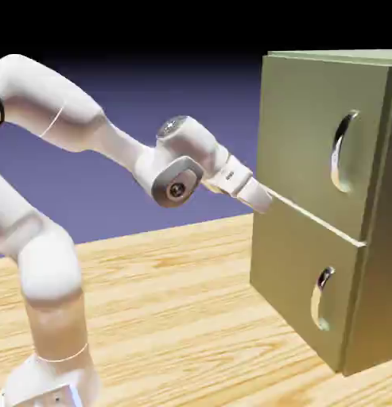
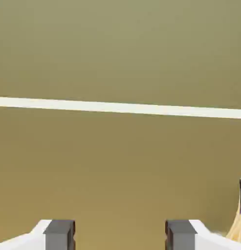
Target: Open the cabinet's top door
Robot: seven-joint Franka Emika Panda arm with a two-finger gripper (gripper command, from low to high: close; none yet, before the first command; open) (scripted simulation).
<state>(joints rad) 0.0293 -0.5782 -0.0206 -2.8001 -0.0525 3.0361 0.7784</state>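
Hand view: fingers (image 2: 59, 234) wide apart (nothing between).

Readable text: none | small dark marking on arm's white wrist section (image 1: 230, 175): too small to read

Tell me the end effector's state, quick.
End effector: open, fingertips well apart, nothing held between them.

View 1 stands off to my side, farther back, looking across the surface (image 1: 175, 294) at my arm (image 1: 64, 103) and the cabinet (image 1: 310, 159). View 2 looks along my jaws (image 2: 120, 235), close to the cabinet front; both share its 2 doors' pale dividing line (image 2: 120, 107).
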